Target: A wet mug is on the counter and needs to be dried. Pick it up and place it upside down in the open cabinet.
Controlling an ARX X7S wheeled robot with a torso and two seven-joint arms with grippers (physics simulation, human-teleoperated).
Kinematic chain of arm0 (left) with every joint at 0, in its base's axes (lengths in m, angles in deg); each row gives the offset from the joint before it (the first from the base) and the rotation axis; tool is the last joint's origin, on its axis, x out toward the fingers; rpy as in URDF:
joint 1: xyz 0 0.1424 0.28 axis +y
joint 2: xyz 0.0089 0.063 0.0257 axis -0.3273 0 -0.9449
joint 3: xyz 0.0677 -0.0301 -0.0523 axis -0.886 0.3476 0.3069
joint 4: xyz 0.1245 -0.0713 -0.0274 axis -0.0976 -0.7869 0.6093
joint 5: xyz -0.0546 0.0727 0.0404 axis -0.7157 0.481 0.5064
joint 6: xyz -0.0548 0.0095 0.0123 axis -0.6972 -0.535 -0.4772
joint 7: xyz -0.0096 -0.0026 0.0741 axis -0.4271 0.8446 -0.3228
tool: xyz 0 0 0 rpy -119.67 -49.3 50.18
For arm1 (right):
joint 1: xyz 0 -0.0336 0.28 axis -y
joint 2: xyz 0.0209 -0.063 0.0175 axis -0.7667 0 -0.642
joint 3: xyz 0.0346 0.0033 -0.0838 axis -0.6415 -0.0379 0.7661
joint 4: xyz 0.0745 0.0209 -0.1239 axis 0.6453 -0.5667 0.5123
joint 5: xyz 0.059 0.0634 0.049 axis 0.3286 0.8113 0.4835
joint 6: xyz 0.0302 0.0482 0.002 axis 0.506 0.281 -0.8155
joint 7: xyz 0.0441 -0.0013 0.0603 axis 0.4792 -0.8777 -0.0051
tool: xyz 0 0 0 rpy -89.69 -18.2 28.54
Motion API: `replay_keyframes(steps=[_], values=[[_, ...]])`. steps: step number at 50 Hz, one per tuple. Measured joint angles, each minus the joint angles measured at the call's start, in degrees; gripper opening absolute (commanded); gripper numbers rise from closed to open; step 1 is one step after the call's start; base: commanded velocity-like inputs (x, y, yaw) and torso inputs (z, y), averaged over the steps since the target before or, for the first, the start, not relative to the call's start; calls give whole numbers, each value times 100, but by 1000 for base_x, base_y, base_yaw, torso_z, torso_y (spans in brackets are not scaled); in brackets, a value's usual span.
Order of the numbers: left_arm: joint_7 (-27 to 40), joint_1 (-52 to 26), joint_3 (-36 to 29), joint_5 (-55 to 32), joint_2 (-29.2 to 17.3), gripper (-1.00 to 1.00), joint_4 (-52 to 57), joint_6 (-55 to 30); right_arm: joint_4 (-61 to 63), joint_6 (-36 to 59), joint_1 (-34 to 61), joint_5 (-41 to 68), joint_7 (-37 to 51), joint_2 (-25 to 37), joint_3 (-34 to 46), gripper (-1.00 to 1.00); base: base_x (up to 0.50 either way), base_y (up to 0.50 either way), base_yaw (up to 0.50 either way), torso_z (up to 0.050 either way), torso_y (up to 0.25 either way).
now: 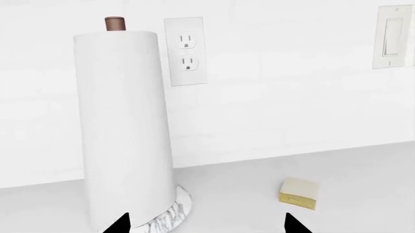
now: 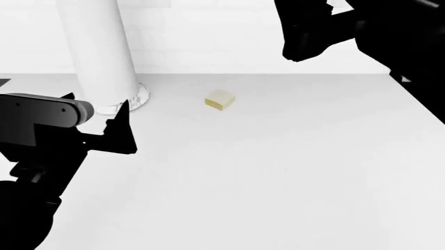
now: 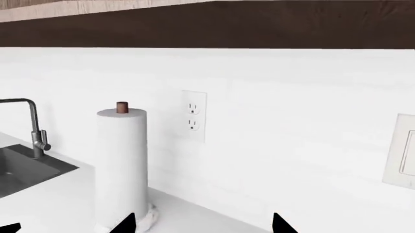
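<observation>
Mug: nowhere in any of the three views; I cannot say where it stands, and neither arm has it.
Counter [image 2: 278, 172]: broad white top, bare apart from a paper towel roll [image 2: 94, 47] by the back wall and a small yellow block [image 2: 220, 100] near it.
Left gripper [image 2: 120, 130]: low over the counter, fingers spread apart, nothing between them; it faces the roll and the block.
Right gripper [image 3: 201, 224]: raised high toward the wall, fingertips apart and empty.
Risk, search: with the mug out of sight, either arm may swing blind and knock the tall roll off its marbled base [image 1: 170, 216].
Risk, mistake: the left gripper sits close to the roll, and the roll could be taken for the target.
Containers: a sink [image 3: 26, 167] with a faucet [image 3: 29, 124] shows in the right wrist view; what its basin holds I cannot tell.
Cabinet: only a dark underside [image 3: 214, 24] shows above the wall; no open cabinet is visible.
</observation>
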Motion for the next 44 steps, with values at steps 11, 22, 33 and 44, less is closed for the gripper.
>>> replay_keyframes(steps=[11,22,33,44], values=[[-9,-31,1,3,41,100,-12,-57,55,-289,-569,-1068,-1223,-100,-161,100,0,0,0,0,0],[-29,-58,1,9,98,100,-41,-100,16,-763,-1266,-1976,-2317,-112,-135,100,0,0,0,0,0],[-99,-55,-7,3,151,100,-82,-114,55,-1016,-1842,-2293,-2995,-27,-116,100,0,0,0,0,0],[-207,-56,-4,-33,191,100,-96,-111,228,-1076,-2346,-2375,-3407,155,-57,100,0,0,0,0,0]])
